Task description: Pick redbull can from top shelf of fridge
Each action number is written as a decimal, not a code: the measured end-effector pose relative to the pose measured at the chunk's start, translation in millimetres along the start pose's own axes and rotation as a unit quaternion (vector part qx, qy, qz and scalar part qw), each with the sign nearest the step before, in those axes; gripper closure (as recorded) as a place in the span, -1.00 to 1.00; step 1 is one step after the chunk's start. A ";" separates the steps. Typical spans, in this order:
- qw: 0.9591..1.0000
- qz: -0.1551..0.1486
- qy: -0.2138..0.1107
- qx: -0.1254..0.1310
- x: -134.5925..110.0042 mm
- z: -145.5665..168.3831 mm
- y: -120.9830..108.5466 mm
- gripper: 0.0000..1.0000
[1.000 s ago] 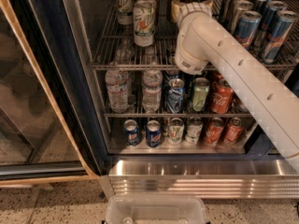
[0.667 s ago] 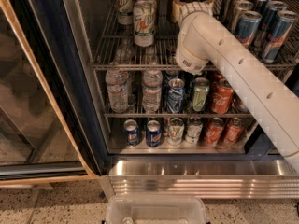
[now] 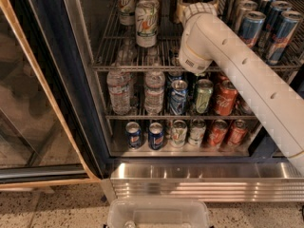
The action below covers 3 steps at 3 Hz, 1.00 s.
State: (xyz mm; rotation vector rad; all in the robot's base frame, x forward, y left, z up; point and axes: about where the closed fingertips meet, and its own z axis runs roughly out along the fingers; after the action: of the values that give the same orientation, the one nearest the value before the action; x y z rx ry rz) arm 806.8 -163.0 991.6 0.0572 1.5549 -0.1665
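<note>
One redbull can (image 3: 251,28) stands upper right on the top shelf (image 3: 137,67), gripper (image 3: 199,7) top centre just left of it, fingers apart, whether holding anything can't tell, so best centre squarely and avoid nudging neighbouring cans (image 3: 283,30).

1. The redbull can (image 3: 250,28): glossy blue-and-silver metal.
2. The top shelf (image 3: 137,68): thin grey metal wire.
3. The fridge (image 3: 204,186): ribbed shiny steel base.
4. The gripper (image 3: 202,7), above the top shelf among cans: matt white plastic.
</note>
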 end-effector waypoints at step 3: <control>0.999 -0.029 0.023 0.029 13.2 38.2 -25.9 -0.28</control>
State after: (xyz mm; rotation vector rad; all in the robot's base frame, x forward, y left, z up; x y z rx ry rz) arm 841.0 -194.9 980.8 0.0623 1.5992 -0.2584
